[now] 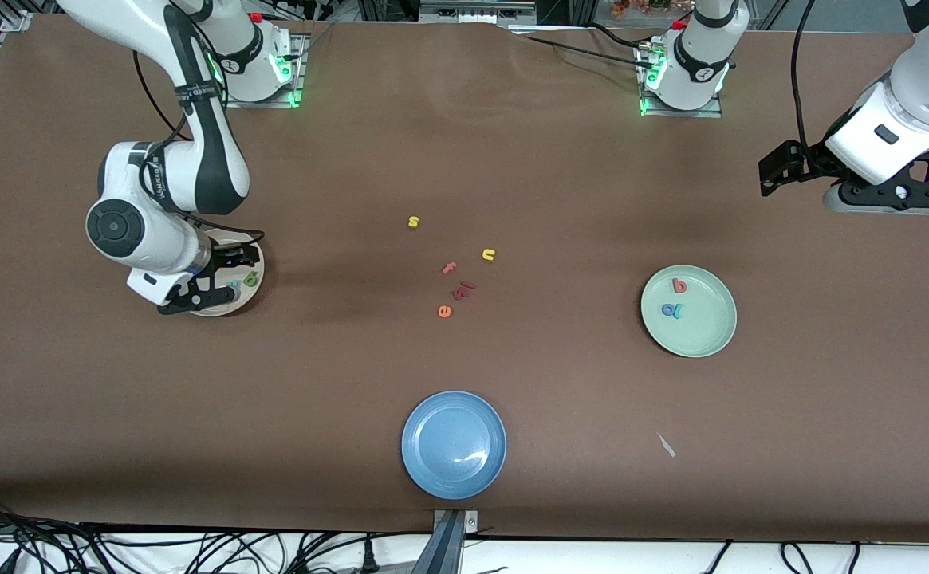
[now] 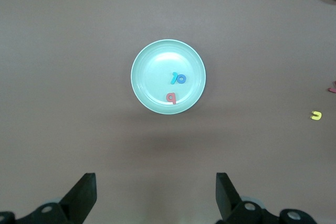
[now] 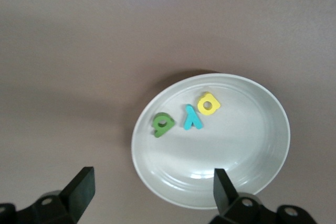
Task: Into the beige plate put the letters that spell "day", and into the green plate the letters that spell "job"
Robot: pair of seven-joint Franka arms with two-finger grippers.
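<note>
Brown tabletop: "day" (image 3: 186, 115) lies in beige plate (image 3: 262, 145) under the released right gripper (image 3: 149, 195); "job" (image 2: 176, 85) fills green plate (image 2: 144, 72) below the spread, waiting left gripper (image 2: 156, 196). Featherlight foam, best pinched edgewise.

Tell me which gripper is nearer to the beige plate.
Right. The right gripper hangs open just over the beige plate. The left gripper waits open at the left arm's end of the table, up above the green plate.

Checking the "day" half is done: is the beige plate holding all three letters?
Yes. The beige plate holds green "d", teal "y" and yellow "a", all lying flat inside its rim.
</note>
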